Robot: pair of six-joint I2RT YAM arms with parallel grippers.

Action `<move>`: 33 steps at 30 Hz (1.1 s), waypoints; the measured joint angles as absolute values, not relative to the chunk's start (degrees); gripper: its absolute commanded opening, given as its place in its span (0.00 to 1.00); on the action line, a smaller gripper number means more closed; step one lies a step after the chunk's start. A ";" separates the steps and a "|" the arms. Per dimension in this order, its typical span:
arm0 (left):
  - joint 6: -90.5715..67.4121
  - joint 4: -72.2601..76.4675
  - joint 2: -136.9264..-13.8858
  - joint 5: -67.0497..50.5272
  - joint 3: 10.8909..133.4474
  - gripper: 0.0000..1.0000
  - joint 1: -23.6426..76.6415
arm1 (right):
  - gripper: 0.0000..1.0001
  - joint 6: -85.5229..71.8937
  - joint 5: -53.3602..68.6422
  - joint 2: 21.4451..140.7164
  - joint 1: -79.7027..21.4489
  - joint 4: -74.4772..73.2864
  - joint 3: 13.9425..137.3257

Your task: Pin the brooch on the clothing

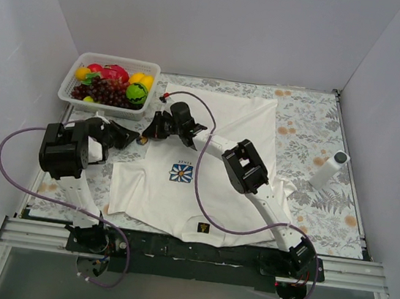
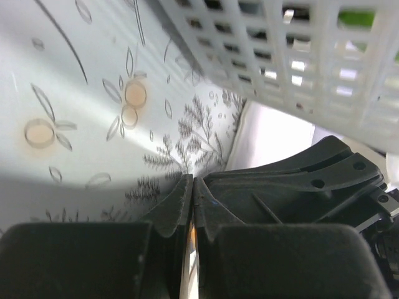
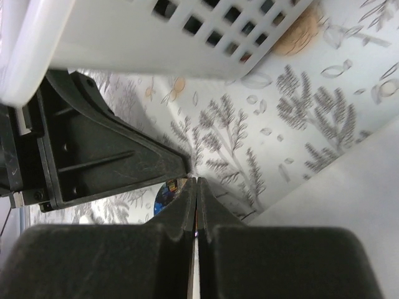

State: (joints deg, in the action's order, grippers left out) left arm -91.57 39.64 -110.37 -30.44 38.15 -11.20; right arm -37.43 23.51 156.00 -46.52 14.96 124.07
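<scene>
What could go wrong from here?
1. The left gripper and right gripper meet tip to tip beside the basket; they might knock it or each other.
2. The small blue piece at the right tips, perhaps the brooch, is over the tablecloth, off the shirt; it might drop.

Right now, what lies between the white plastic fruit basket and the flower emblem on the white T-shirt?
Top view: the left end effector and right end effector meet there, tip to tip.
</scene>
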 measured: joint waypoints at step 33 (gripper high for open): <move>-86.41 22.26 -87.39 -28.40 27.35 0.61 -10.96 | 0.30 -29.15 25.93 134.89 -47.64 7.79 103.68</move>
